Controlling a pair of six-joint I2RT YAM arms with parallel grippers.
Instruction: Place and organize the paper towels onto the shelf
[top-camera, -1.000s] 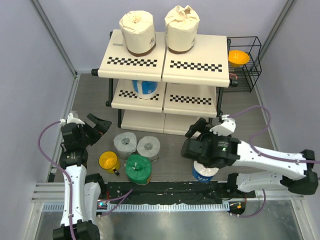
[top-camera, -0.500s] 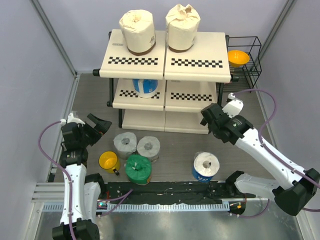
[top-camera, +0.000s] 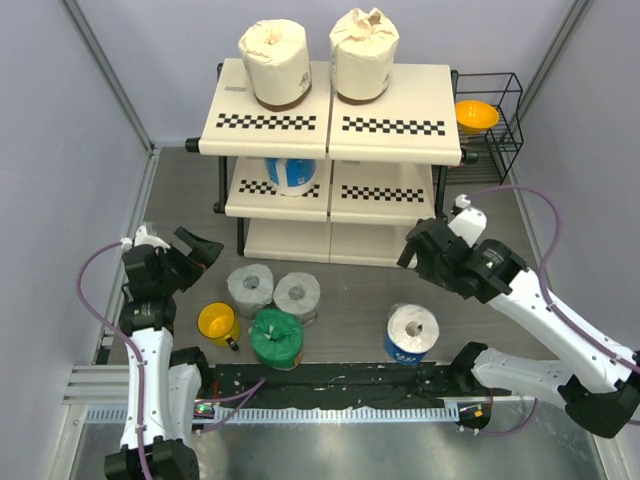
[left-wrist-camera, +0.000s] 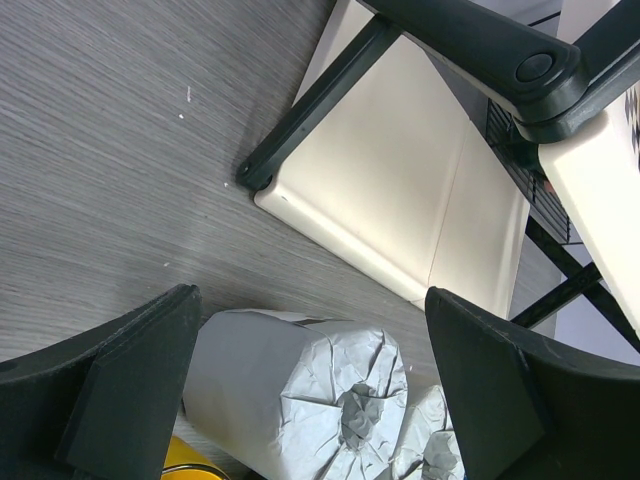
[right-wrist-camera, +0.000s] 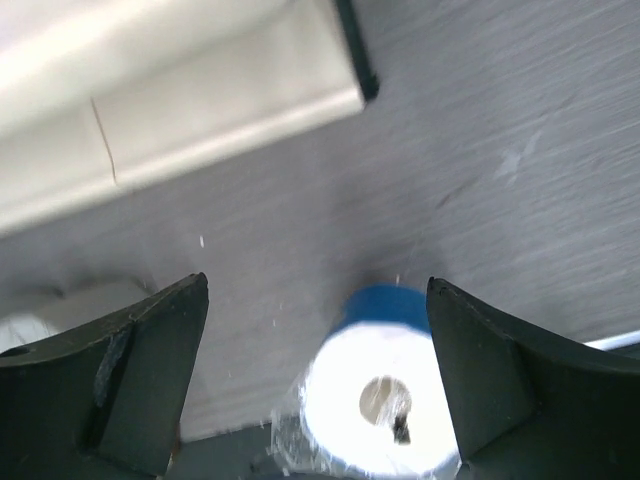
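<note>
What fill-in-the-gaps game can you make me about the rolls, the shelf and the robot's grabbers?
The top board of the shelf holds ____ cream rolls.
The blue-and-white roll on the shelf sits on the ____ board.
Next to the two grey rolls stands one ____ roll.
The left gripper and the right gripper hold nothing, and the jaws of both are ____.
Missing words: two, middle, green, open.

shelf (top-camera: 400, 105) top: two rolls (top-camera: 274, 65) | middle tier, apparently left half: one roll (top-camera: 291, 177) | before shelf: four rolls (top-camera: 277, 338)
</note>
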